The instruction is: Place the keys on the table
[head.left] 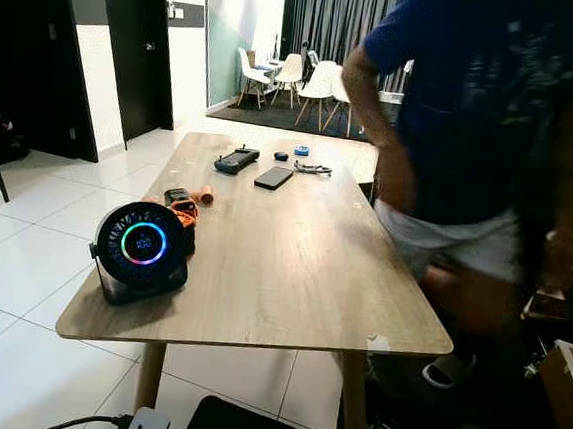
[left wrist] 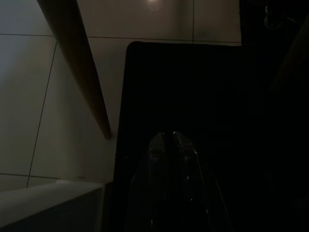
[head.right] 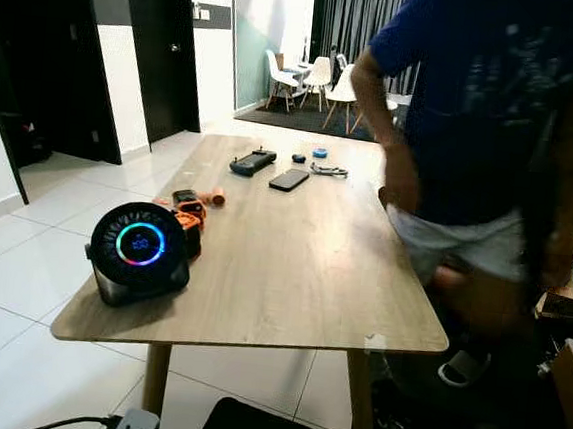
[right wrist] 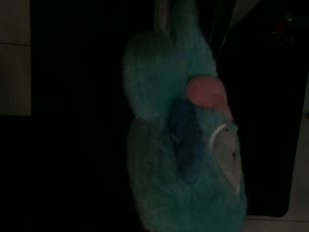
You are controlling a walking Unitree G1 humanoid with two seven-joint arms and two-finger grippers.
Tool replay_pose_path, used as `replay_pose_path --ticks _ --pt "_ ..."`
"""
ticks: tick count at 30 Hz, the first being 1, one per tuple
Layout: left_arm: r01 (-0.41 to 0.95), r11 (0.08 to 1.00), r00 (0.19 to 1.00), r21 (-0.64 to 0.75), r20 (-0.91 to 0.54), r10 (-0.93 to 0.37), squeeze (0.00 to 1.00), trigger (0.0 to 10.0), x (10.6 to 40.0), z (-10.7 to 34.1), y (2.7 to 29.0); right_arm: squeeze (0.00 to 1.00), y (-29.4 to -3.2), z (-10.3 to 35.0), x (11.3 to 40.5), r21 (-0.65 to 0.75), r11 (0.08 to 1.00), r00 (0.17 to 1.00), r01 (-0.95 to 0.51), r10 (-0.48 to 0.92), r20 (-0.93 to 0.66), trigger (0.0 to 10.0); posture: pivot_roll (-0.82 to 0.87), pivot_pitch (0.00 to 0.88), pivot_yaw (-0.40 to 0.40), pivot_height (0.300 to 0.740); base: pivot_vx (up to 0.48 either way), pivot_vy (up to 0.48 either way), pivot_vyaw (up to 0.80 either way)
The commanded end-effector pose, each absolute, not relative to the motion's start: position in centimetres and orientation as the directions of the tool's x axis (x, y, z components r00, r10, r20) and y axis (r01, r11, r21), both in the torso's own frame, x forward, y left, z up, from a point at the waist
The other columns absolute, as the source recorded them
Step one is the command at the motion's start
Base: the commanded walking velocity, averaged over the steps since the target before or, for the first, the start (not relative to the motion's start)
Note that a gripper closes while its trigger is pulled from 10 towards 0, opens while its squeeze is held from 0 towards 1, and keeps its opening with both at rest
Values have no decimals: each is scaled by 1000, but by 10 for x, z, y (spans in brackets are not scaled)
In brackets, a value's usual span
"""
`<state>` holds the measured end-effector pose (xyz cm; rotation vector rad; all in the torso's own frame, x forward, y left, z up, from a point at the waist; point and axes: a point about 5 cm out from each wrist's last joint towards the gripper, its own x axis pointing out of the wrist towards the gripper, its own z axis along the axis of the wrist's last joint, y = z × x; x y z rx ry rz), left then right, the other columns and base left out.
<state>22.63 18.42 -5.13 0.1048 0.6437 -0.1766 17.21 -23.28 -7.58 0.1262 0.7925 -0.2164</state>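
Observation:
In the right wrist view a fluffy teal plush keychain [right wrist: 186, 140] with a pink nose hangs close before the camera, over dark ground. My right gripper holds it, and the plush hides the fingers and any keys. The left wrist view is dark: my left gripper [left wrist: 166, 140] hangs low with its fingers together, above a black mat [left wrist: 193, 96] and beside a table leg [left wrist: 82, 72]. The light wooden table [head.left: 292, 265] stands straight ahead in the eye views.
On the table are a round black device with a glowing ring [head.left: 143, 247], an orange and black item [head.left: 182, 203], a phone [head.left: 274, 177] and a black controller [head.left: 236, 159]. A person in a blue shirt [head.left: 495, 122] stands at the table's right side. A power strip [head.left: 147, 426] lies on the floor.

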Motion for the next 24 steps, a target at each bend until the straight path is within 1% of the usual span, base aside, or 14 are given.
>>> replay_pose_path --ticks 1,11,18,24 --pt "195 979 767 58 -631 -115 0 10000 221 -55 192 0 -234 -77 170 31 968 670 248 -148 -727 10000 17 0 -6 740 0 0 0" --pt "199 978 741 60 -662 -110 0 10000 208 -64 187 0 -236 -81 161 27 962 649 271 -162 -744 10000 11 0 3 740 0 0 0" --pt "174 983 746 56 -659 -95 0 10000 209 -63 189 0 -233 -84 156 34 961 634 275 -155 -757 10000 32 0 2 740 0 0 0" --pt "173 983 751 63 -654 -91 0 10000 216 -59 194 0 -231 -83 159 41 961 635 275 -149 -758 10000 34 0 3 740 0 0 0"
